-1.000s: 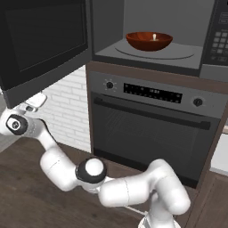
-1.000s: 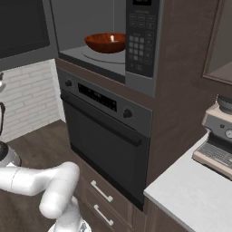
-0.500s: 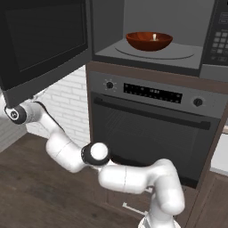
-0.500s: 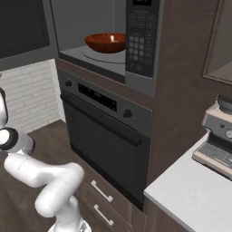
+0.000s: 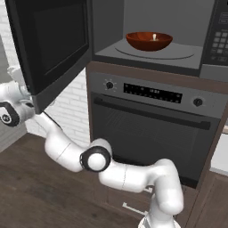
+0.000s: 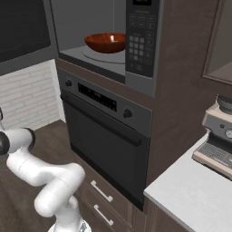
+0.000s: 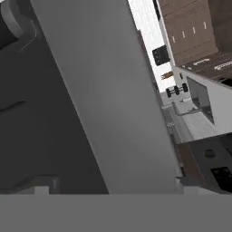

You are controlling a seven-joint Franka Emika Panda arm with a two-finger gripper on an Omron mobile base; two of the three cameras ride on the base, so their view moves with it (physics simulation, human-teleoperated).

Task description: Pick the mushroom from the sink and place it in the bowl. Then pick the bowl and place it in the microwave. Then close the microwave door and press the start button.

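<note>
There is one bowl [image 5: 148,41] holding one mushroom [image 5: 154,36], one microwave [image 6: 141,43] with one open microwave door [image 5: 49,44], one oven [image 5: 153,129], two drawer handles [image 6: 101,192] and one espresso machine [image 6: 218,138].

Microwave door [image 7: 113,104] close up, grey slab tilted across frame; brown cabinets [image 7: 190,27] far right behind it.
</note>
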